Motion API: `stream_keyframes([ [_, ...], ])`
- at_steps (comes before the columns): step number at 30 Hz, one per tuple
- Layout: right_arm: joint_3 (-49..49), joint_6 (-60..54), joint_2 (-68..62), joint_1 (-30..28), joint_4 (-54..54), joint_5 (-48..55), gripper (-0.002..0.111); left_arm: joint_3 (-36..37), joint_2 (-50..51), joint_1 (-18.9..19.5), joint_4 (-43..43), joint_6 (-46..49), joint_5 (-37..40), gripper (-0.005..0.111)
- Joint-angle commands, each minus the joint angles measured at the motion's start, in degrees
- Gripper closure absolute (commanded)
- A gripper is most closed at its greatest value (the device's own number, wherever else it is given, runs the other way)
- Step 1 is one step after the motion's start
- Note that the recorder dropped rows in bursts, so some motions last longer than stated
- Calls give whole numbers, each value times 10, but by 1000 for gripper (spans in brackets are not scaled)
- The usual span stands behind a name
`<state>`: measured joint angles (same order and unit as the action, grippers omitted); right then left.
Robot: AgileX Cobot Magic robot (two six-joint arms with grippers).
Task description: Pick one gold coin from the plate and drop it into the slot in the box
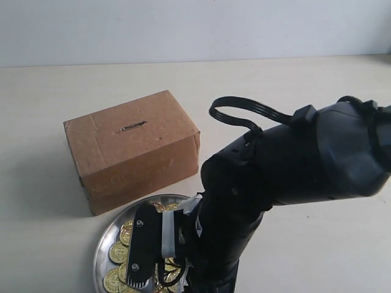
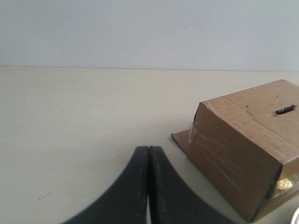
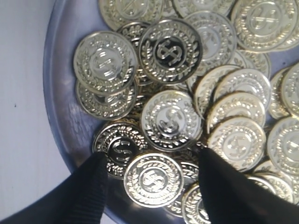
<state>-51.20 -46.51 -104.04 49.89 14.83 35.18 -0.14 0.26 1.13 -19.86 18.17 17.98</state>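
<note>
The brown cardboard box stands on the table with its dark slot on top. Just in front of it is the silver plate, holding several gold coins. My right gripper hangs low over the plate. In the right wrist view it is open, its two black fingers on either side of one coin near the plate's rim, and nothing is gripped. My left gripper is shut and empty over bare table. The box and its slot are off to one side of it.
The right arm's bulky black body covers the near right of the table and part of the plate. A pale wall stands behind the table's far edge.
</note>
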Motion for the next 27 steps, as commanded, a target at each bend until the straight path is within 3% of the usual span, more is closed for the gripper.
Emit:
stream_keyframes([
  [1, 1, 21, -1, 1, -8, -6, 53, 1, -3, -2, 2, -2, -2, 107],
  [25, 17, 30, -18, 1, -8, -24, 61, 1, -3, -2, 2, -2, -2, 107],
  [27, 17, 30, -18, 1, -8, -21, 69, 1, -3, -2, 2, -2, -2, 107],
])
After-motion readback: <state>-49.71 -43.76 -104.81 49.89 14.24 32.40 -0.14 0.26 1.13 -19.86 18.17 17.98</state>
